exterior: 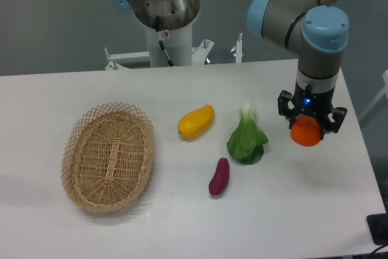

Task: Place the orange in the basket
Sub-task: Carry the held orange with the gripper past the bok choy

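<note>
Orange fruit: the orange [305,131] sits between the fingers | gripper [310,127]: closed onto it | basket [108,156]: well apart, far left

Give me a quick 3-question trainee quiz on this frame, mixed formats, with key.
1. True or false: the orange already lies in the basket.
2. Multiple choice: which item lies nearest the basket?
A. the yellow mango-like fruit
B. the green leafy vegetable
C. the purple sweet potato
3. Fill in: the gripper is closed around the ____.

Key:
1. False. The orange sits between the gripper's fingers at the right side of the table, and the basket holds nothing visible.
2. A.
3. orange.
</note>
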